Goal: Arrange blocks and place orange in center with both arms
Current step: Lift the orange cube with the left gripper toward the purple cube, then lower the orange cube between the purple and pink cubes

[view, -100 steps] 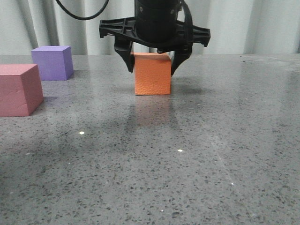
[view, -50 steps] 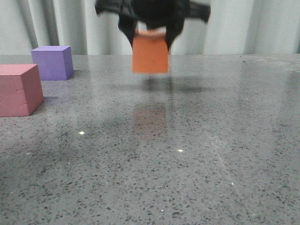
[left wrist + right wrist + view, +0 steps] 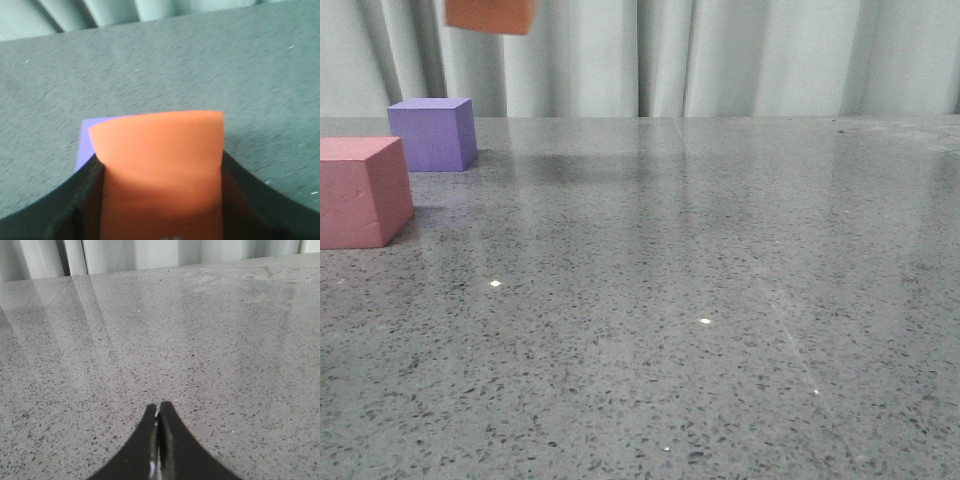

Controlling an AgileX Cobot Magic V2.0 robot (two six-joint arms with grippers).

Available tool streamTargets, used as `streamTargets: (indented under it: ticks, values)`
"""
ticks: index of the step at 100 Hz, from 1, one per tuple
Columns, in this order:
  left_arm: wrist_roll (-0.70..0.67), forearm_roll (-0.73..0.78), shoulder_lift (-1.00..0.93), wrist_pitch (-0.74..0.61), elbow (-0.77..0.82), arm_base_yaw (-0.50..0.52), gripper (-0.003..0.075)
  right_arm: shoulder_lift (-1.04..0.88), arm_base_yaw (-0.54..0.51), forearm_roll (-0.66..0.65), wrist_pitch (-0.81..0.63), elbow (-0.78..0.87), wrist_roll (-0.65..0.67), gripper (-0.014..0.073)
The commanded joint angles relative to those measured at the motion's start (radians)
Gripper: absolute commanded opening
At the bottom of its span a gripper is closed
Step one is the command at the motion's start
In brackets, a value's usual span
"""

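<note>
**Orange cube held aloft by left gripper; right gripper pressed together over bare counter**

The orange cube [image 3: 159, 165] is off the counter [image 3: 720, 300], raised high at the left of the scene. In the front view only its lower part [image 3: 490, 14] shows, at the upper frame edge, above and slightly right of the purple cube [image 3: 433, 133]. The left gripper [image 3: 160, 200] pinches it, one black finger against each side face of the cube. Seen from the left wrist, a strip of the purple cube [image 3: 86, 147] shows past the orange cube's edge, on the counter below.

The purple cube stands on the counter at the far left, near the curtain [image 3: 720, 55]. The pink-red cube [image 3: 362, 192] stands nearer the viewer and further left, partly cut by the frame edge. The two are close but apart.

The right gripper [image 3: 158, 440] has its fingertips pressed together with nothing between them. It hangs above speckled grey counter.
</note>
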Motion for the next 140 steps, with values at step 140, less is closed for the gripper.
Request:
streamTargets:
  ticks: [140]
  values:
    - [-0.015, -0.074, -0.201, -0.442, 0.462, 0.221, -0.0019, -0.021, -0.007, -0.009, -0.084, -0.014, -0.008, -0.0067]
